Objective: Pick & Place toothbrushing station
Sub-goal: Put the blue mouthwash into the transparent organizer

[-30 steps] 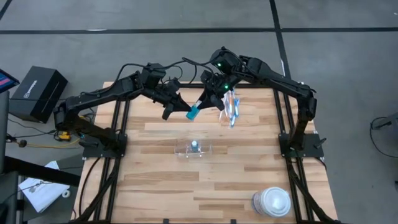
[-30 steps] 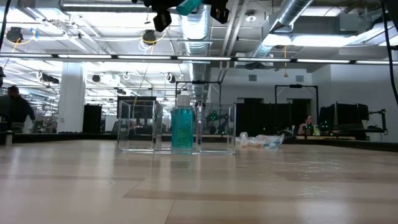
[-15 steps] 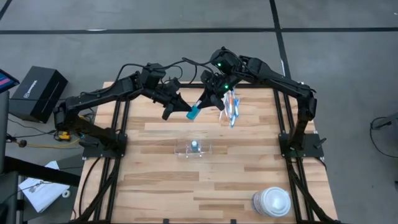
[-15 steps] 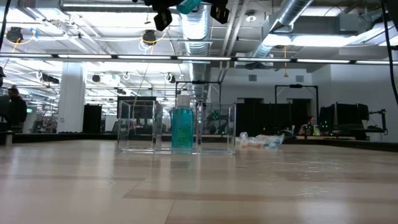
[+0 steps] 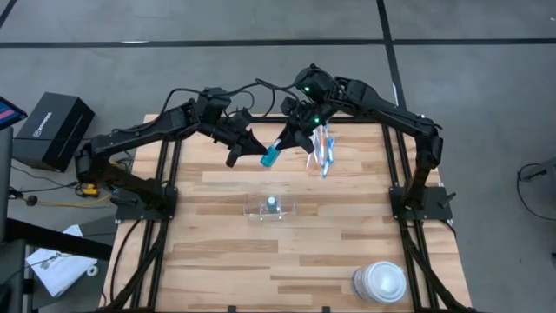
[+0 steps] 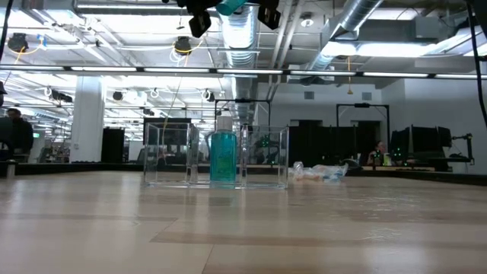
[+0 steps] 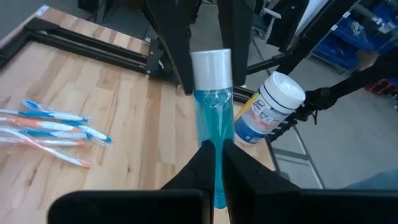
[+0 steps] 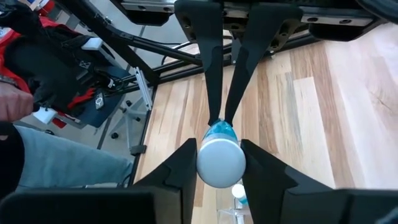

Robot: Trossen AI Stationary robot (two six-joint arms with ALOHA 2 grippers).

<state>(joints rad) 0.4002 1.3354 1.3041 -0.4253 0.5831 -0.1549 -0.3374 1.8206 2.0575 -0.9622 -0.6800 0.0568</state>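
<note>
A small blue-green tube [image 5: 270, 156] with a white cap hangs in the air over the table's far middle, between my two grippers. My left gripper [image 5: 260, 154] is shut on its flat tail end. My right gripper [image 5: 285, 139] is closed round its cap. Both show at the top of the low view, with the tube [image 6: 228, 7] between them. A second tube [image 5: 271, 203] stands upright in the small clear plastic cup [image 5: 283, 211] at the table's middle. Several blue, white and orange toothbrushes [image 5: 323, 152] lie on the table right of the grippers. My left gripper pinches the tube's flat crimped tail [image 7: 216, 168] between its two fingers, coming from the table's left side along the tube's length. The tube is lifted clear of the table, its cap pointing away from this gripper. My right gripper has the tube's white cap [image 8: 221, 163] between its two fingers [image 8: 186, 163], one on each side, coming from the far right along the tube. The fingers look flush against the cap's sides. The tube is clear of the table.
A larger white round lidded container [image 5: 380, 281] stands at the table's near right corner. The clear cup with its tube [image 6: 223, 156] shows in the low view, toothbrushes [image 6: 319, 173] behind it. Bare wood lies on the table's near left.
</note>
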